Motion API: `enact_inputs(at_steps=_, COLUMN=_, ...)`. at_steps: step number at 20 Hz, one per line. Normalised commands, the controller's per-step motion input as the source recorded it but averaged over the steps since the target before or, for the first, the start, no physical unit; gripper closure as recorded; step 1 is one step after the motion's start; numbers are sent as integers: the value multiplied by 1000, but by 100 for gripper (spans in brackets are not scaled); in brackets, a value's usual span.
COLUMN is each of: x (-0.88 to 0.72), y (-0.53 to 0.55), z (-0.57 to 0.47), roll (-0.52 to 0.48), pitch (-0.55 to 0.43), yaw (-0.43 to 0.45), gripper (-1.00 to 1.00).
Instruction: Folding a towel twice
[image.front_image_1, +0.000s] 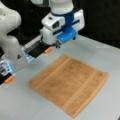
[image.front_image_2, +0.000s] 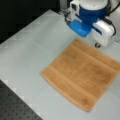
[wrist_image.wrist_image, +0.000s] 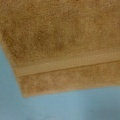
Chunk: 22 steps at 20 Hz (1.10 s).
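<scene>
Towel (image.front_image_1: 68, 86) is spread flat, unfolded, on the table (image.front_image_2: 27, 47). The hand (image.front_image_1: 58, 45) is held above its far corner. Its jaws are wide open.

The towel (image.front_image_1: 70, 85) is soft, fuzzy terry cloth, matt tan-orange, lying flat and unfolded in both front views (image.front_image_2: 81, 75). In the wrist view (wrist_image.wrist_image: 60, 37) its pile looks rough and nubby, while a plain woven band (wrist_image.wrist_image: 67, 63) near one edge is smoother and flatter. The table (image.front_image_1: 105, 55) under it is a smooth, pale grey surface with a dull sheen. In a front view the arm's wrist housing (image.front_image_1: 62, 25) looks like glossy white and blue plastic. At a front view's bottom left sits a dark matt perforated board (image.front_image_2: 15, 106).
</scene>
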Motion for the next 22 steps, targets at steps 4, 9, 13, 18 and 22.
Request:
enact_inputs(at_steps=4, x=443, y=135, z=-23, roll=-31, pitch=147, yaw=-239, gripper=-100)
enact_inputs(at_steps=9, x=517, y=260, z=-87, roll=-94, pitch=109, yaw=-259, gripper=-100)
enact_inputs(at_steps=13, x=499, y=376, z=-40, roll=-140, pitch=157, yaw=-226, gripper=-100)
enact_inputs(at_steps=18, x=459, y=316, z=59, roll=-151, pitch=222, yaw=-145, gripper=-100)
enact_inputs(at_steps=22, x=456, y=199, z=51, roll=-201, pitch=285, yaw=-70, gripper=-100)
